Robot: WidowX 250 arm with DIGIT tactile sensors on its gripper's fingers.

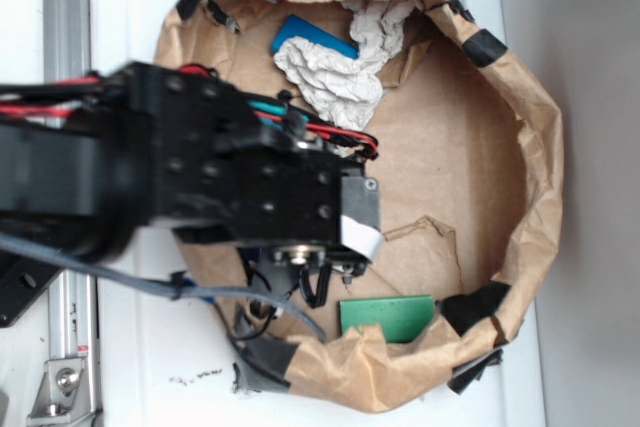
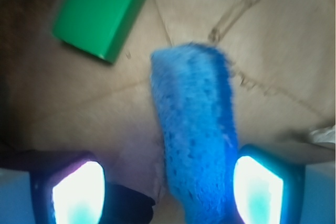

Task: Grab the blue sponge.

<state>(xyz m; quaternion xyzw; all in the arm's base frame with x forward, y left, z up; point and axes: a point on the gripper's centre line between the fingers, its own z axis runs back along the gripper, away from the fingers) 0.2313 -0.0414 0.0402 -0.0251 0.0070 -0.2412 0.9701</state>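
The blue sponge (image 2: 194,129) is a rough, porous slab lying lengthwise on the brown paper floor in the wrist view. My gripper (image 2: 169,184) is open and low over it. The sponge's near end lies between the two fingers, close against the right pad (image 2: 258,190), with a wide gap to the left pad (image 2: 79,195). In the exterior view the black arm and gripper (image 1: 303,279) cover the sponge, so it is hidden there.
A green block (image 1: 388,315) lies near the bin's front wall and shows ahead-left in the wrist view (image 2: 102,11). A darker smooth blue block (image 1: 312,35) sits at the back under crumpled white paper (image 1: 340,62). Brown paper walls (image 1: 535,147) ring the space.
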